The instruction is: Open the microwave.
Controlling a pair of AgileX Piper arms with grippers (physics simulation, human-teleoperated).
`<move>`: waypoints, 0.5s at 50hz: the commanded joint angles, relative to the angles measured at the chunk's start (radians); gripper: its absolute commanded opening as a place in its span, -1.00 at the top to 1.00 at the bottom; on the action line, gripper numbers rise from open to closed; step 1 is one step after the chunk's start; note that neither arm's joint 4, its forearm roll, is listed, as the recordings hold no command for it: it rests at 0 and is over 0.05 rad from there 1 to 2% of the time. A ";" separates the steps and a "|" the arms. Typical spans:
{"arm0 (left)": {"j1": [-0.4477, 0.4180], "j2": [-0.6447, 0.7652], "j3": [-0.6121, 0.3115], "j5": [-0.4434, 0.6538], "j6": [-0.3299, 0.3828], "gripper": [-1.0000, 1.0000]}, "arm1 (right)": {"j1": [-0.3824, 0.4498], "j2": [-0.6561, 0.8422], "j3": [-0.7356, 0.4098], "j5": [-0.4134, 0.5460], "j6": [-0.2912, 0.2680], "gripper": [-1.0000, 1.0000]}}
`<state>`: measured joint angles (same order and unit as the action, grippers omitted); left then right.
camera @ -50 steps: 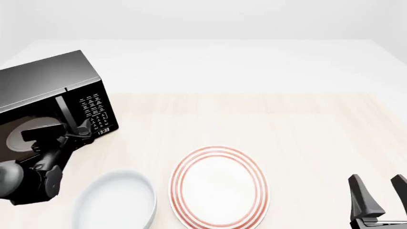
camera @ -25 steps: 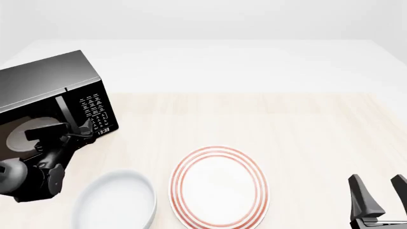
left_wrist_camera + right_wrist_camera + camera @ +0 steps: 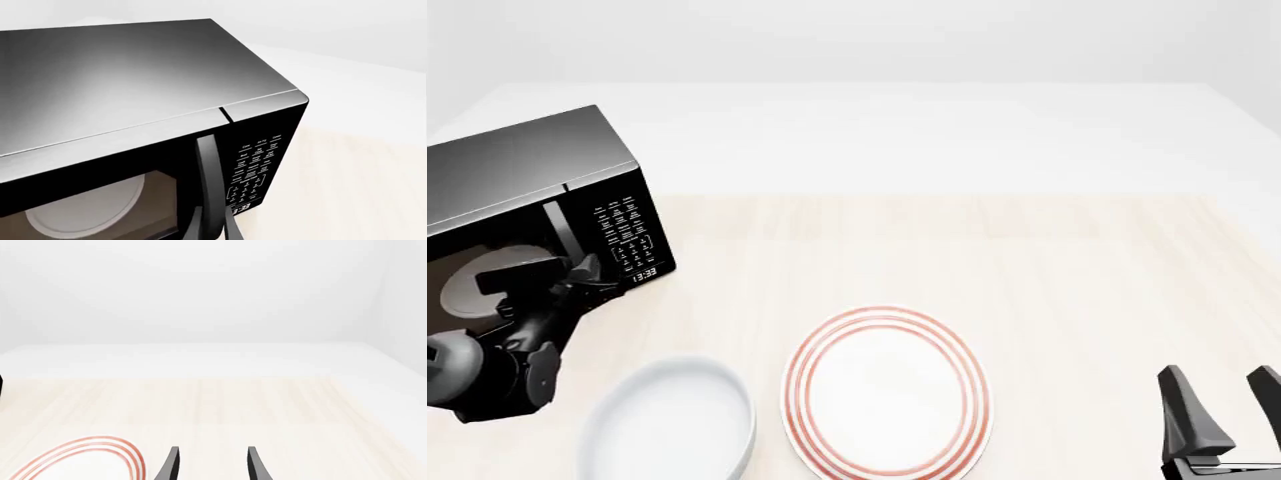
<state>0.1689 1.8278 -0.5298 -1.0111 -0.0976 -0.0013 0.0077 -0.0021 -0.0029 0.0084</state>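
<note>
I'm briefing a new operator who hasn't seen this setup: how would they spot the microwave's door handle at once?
Look to the far left of the table for the big black microwave, the largest thing there. On its front, the door handle is a slim dark vertical bar between the window showing the pale turntable and the white-marked button panel. It is the only raised bar on that face.

Pale wood-grain table (image 3: 1068,270), white border at far edge. On it: black microwave (image 3: 527,185) at far left, angled, door w/ handle shut; white bowl (image 3: 667,420) near front-left; white plate w/ red rings (image 3: 888,390) just beside bowl, front-centre. Bowl & plate apart, not touching.
</note>
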 commanded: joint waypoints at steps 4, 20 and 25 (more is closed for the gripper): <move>-0.002 0.007 -0.002 0.002 -0.001 1.00 | 0.000 0.000 0.000 0.000 0.000 -1.00; -0.026 -0.063 0.034 0.001 -0.001 1.00 | 0.000 0.000 0.000 0.000 0.000 -1.00; -0.037 -0.091 0.060 -0.009 0.001 1.00 | 0.000 0.000 0.000 0.000 0.000 -1.00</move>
<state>0.1586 1.7958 -0.4920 -1.0050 -0.0954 -0.0013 0.0077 -0.0021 -0.0029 0.0084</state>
